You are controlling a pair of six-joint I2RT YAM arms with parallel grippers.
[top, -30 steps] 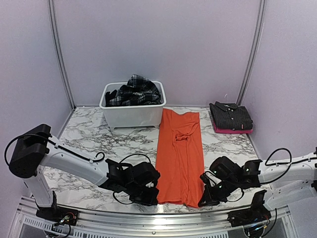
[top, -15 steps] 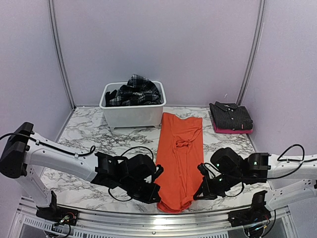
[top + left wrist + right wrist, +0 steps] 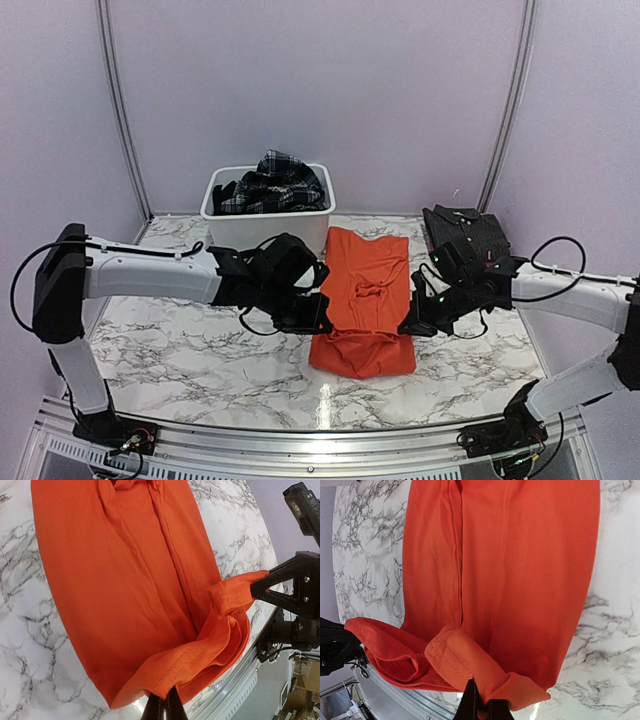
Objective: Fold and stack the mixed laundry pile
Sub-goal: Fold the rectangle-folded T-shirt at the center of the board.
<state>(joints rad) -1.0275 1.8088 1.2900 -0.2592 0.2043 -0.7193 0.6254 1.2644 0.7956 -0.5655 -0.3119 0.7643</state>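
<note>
And the fold is going over! A second ago the large bright orange cotton T-shirt [image 3: 366,290] was lying stretched full length toward the near edge of the white-and-grey marble table [image 3: 170,340], with both tools down at its near hem. Now that hem is riding up over the middle of the shirt. The garment is showing much shorter, with a soft doubled bulge at its near end. By the look of it, the halving fold is well under way, though the hem is not yet laid flat.

The left tool [image 3: 320,312] is pinching fully shut on the left hem corner, and its wrist camera is showing the stitched edge clamped between the tips. The right tool [image 3: 411,322] is gripping just as tightly on the right corner. Both arms are reaching out over the table, closing on the shirt from either side, wrists low and roughly level with each other.

Behind them, the black-and-white plaid skirt [image 3: 272,182] is waiting in the white rectangular plastic tub [image 3: 268,235]. The folded dark grey garment [image 3: 466,232] is sitting at the far right.
</note>
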